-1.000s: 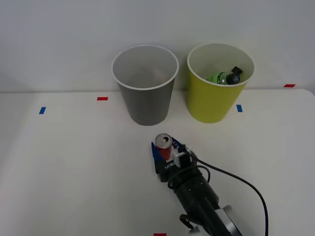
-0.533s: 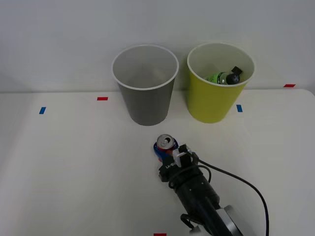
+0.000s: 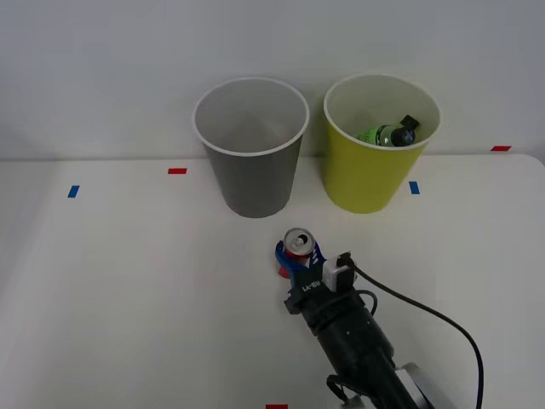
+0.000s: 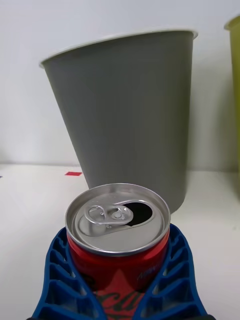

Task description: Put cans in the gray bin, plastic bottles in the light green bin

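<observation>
The small red can [image 3: 297, 246] [image 4: 118, 235] with its silver pull-tab top stands upright in my right gripper [image 3: 299, 258] [image 4: 119, 280], whose blue ribbed fingers [image 4: 57, 272] are shut on its sides. It sits in front of the gray bin [image 3: 250, 146] [image 4: 127, 107], below its white rim. The light green bin [image 3: 378, 142] [image 4: 234, 95] stands to the gray one's right. A green plastic bottle [image 3: 390, 134] with a dark cap lies inside the light green bin.
Small red tape marks [image 3: 177, 171] and blue tape marks [image 3: 73, 192] dot the white table [image 3: 128, 298]. A black cable [image 3: 426, 317] trails from my wrist. A pale wall rises right behind the bins.
My gripper has shifted a little to the right with the can held in it. Both bins and the bottle have stayed put.
</observation>
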Motion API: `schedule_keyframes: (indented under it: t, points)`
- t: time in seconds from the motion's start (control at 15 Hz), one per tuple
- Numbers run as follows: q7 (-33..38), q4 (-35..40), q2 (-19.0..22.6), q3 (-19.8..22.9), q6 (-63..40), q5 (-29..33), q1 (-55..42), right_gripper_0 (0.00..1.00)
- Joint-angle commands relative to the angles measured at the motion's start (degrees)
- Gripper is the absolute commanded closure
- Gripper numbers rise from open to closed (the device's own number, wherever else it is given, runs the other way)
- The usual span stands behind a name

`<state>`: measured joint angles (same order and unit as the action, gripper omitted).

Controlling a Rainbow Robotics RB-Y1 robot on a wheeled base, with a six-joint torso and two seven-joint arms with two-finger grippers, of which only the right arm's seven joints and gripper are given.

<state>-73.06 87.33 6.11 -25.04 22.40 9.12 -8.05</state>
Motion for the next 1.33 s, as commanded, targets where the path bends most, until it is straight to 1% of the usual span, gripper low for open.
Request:
schedule_keyframes:
  t: [0.07,0.13,0.33,0.47,0.53,0.6,0.67,0.87,1.0,1.2,1.33]
  points:
    - [0.29,7.76,4.44,-2.65,0.45,-8.5,0.05,1.0]
    - [0.29,9.96,5.4,-3.0,0.45,-11.4,0.05,1.0]
    - [0.46,16.55,7.34,-3.09,-1.31,-17.03,1.46,1.0]
    - [0.73,21.21,7.25,-2.21,-7.28,-17.99,3.92,1.0]
    - [1.26,24.2,6.64,-1.42,-11.41,-18.43,5.67,1.0]
    - [1.69,25.52,6.11,-0.8,-13.61,-18.87,7.34,1.0]
    - [2.13,25.78,5.14,-0.1,-15.02,-19.22,9.54,1.0]
    - [3.19,25.87,0.83,2.89,-23.72,-20.01,17.63,1.0]
    - [3.19,25.78,-2.51,5.53,-32.77,-19.75,22.64,1.0]
    - [3.19,25.78,-5.23,7.9,-45.16,-19.14,28.35,1.0]
    - [3.19,25.78,-7.11,9.22,-51.67,-18.87,31.51,1.0]
